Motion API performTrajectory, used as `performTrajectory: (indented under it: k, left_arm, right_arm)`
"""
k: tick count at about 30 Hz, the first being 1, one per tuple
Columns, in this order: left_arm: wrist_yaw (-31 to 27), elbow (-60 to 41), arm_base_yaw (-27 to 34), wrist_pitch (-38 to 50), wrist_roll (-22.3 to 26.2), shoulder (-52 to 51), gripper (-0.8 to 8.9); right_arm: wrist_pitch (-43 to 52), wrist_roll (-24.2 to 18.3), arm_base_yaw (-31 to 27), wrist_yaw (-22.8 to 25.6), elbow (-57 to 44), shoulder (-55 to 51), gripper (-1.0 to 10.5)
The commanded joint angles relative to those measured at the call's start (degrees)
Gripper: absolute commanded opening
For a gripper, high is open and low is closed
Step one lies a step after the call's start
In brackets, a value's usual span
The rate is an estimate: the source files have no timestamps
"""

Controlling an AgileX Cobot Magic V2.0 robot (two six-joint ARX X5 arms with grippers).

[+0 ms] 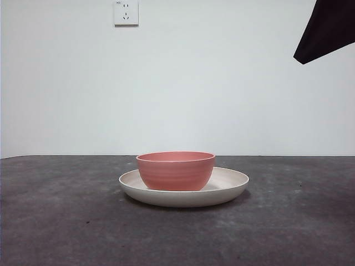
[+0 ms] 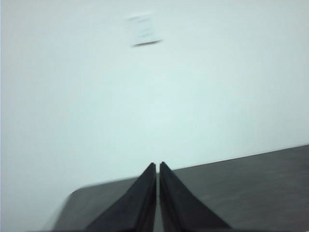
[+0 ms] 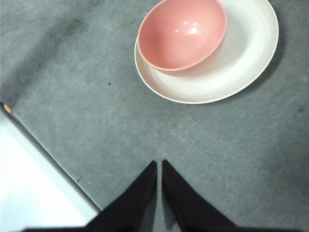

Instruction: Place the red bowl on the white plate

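The red bowl (image 1: pixel 176 170) (image 3: pixel 182 34) stands upright inside the white plate (image 1: pixel 228 183) (image 3: pixel 241 63), toward the plate's left side in the front view. My right gripper (image 3: pixel 159 162) hovers high above the table, well away from the plate, shut and holding nothing. A black tip of an arm (image 1: pixel 327 27) shows at the top right corner of the front view. My left gripper (image 2: pixel 157 164) is shut and empty, facing the white wall, with neither bowl nor plate in its view.
The dark grey tabletop (image 1: pixel 66 210) spreads around the plate. A wall socket (image 1: pixel 126 12) sits high on the white wall. The table's edge (image 3: pixel 48 159) runs diagonally in the right wrist view.
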Motion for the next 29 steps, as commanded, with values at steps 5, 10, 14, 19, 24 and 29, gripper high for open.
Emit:
performTrajectory:
  k: [5,10,14,19,24,29]
  left_arm:
    - [-3.30,-12.55,2.64,0.22,-3.50,-9.29,0.11]
    - [-3.30,-20.70,3.15,0.20,-5.57,-13.09,0.11]
    - [-3.30,-24.76,3.15,0.15,-6.38,-14.12,0.11]
    - [-3.30,-28.30,3.15,0.17,-6.80,-14.12,0.11]
    - [-3.30,-30.86,3.15,0.15,-6.99,-14.14,0.11]
    - [-3.30,-31.26,3.13,-3.48,-6.95,-14.14,0.11]
  right_arm:
    - [0.50,-0.61,0.35,-0.07,0.63,0.42,0.1]
    - [0.52,-0.61,0.35,-0.07,0.63,0.42,0.1]
    - [0.52,-0.61,0.35,-0.07,0.63,0.42,0.1]
    - [0.55,-0.61,0.35,-0.07,0.63,0.42,0.1]
    - [0.55,-0.61,0.35,-0.07,0.63,0.42,0.1]
    - [0.57,-0.61,0.35,-0.07,0.63,0.42,0.1]
